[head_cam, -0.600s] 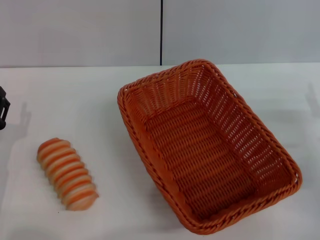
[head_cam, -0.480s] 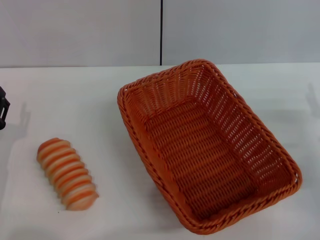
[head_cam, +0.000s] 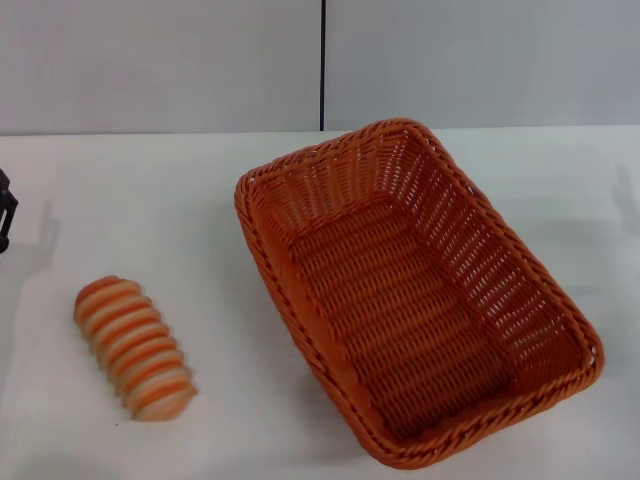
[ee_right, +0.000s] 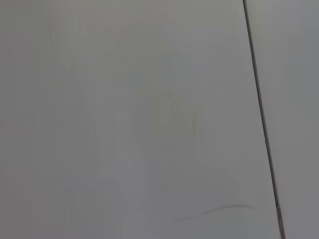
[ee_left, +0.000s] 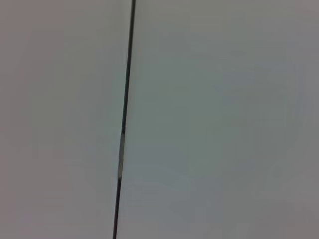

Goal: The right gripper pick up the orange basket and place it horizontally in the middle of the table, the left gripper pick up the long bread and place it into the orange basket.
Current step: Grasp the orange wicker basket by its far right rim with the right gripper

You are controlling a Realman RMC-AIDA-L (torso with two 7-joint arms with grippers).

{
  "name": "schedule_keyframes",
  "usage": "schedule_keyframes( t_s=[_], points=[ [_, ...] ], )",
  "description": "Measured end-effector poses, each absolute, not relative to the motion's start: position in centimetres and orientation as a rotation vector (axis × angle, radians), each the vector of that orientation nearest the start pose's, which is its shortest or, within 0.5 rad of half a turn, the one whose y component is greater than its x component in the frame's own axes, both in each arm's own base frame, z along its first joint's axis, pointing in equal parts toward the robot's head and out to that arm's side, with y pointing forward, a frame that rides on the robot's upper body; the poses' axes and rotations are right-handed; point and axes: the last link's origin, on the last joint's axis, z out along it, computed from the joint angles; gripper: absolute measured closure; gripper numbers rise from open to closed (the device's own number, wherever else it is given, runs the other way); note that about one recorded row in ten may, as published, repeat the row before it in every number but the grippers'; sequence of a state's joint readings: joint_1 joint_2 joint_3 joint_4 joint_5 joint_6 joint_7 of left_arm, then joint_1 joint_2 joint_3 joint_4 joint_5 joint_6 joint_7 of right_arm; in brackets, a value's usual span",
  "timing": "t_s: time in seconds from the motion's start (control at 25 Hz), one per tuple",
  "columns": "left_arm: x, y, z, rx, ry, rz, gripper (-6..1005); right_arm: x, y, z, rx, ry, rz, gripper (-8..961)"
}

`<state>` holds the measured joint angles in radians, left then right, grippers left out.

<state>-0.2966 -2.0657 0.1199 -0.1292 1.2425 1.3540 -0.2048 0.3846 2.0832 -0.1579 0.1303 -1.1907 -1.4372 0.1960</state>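
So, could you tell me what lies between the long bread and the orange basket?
Nothing: in the head view only bare table separates the long bread from the orange basket.

Very little of the robot's body shows. At the far left edge of the head view, a small black piece of the left gripper (head_cam: 5, 212) pokes into the frame: dark, matte and angular, with a thin claw-like outline, a narrow link running downward and a slightly knobbed lower end. No cables, screws or markings can be made out on it, and most of it is cut off by the frame edge. Neither wrist view shows any part of the robot.
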Motion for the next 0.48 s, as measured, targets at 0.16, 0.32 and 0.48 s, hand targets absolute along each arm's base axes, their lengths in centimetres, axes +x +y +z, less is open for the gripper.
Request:
schedule_keyframes(
  t_s=[0.16,0.32,0.48],
  points=[
    [-37.9,26.7,1.8,-1.490,-0.592,-0.704,311,34.8,28.3,0.2,-1.431,0.556,0.789,223],
    [-37.8,28.0,3.6,-1.545,-0.592,-0.768,310,35.0,28.1,0.2,-1.427,0.559,0.783,223],
    [-36.7,31.2,7.7,-1.739,-0.609,-0.808,309,35.1,28.0,0.3,-1.425,0.556,0.781,223]
  ],
)
